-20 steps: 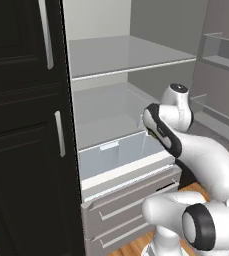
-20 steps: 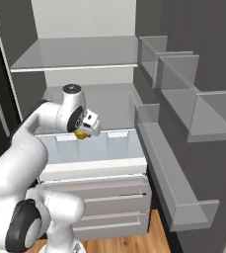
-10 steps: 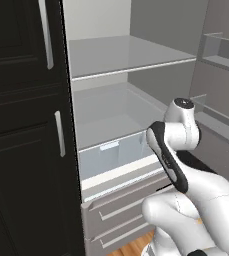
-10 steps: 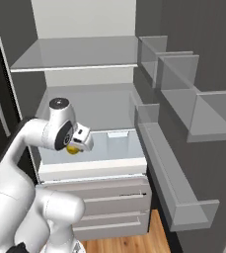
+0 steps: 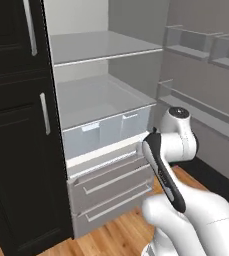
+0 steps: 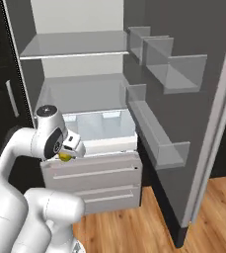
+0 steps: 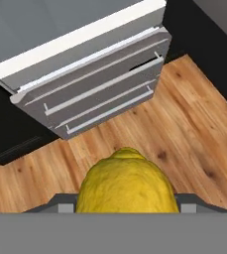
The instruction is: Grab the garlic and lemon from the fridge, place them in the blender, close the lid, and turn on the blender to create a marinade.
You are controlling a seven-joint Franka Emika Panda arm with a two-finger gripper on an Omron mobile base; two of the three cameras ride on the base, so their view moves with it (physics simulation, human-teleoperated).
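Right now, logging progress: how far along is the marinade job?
Done: the lemon is out of the fridge, held in the gripper above the wood floor. In hand: carrying it. Left: garlic, loading the blender, lid, switching on.

Flat even rendered light, no glare, my views slightly soft; fridge (image 6: 85,94) interior pale, cabinets (image 5: 16,125) near-black, shadows faint.

Lemon (image 7: 127,182) in hand (image 6: 70,150), before fridge (image 6: 99,128) drawers (image 7: 92,89), above floor (image 7: 184,129)
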